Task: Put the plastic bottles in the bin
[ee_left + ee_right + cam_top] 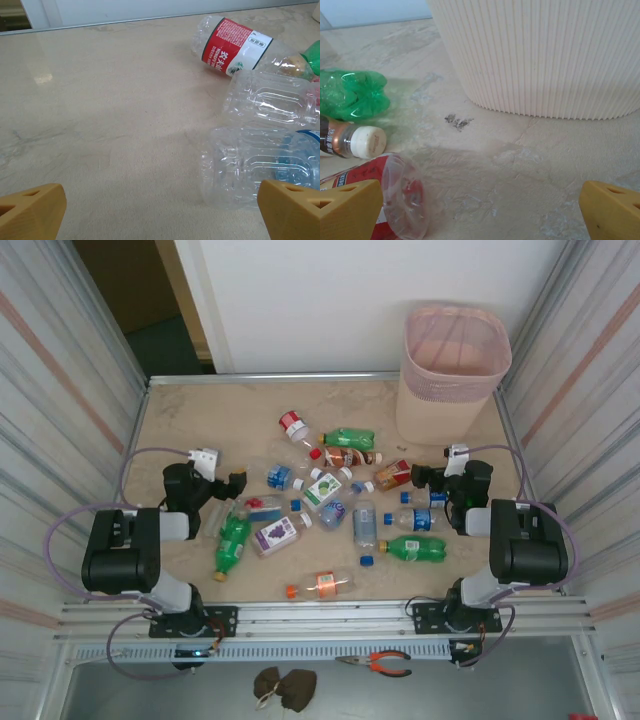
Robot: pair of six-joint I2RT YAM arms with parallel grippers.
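On the table (180, 420), left gripper (160, 212) and right gripper (480, 212) gape empty; crowded bottles (349, 438) could roll if a finger clips one.

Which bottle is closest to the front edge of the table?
The clear bottle with the orange label, lying on its side apart from the others. Every other bottle lies farther back, toward the bin.

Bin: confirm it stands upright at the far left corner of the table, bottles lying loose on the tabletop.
Wrong side. The top external view shows the bin upright at the far right corner of the table, bottles lying loose on the tabletop.
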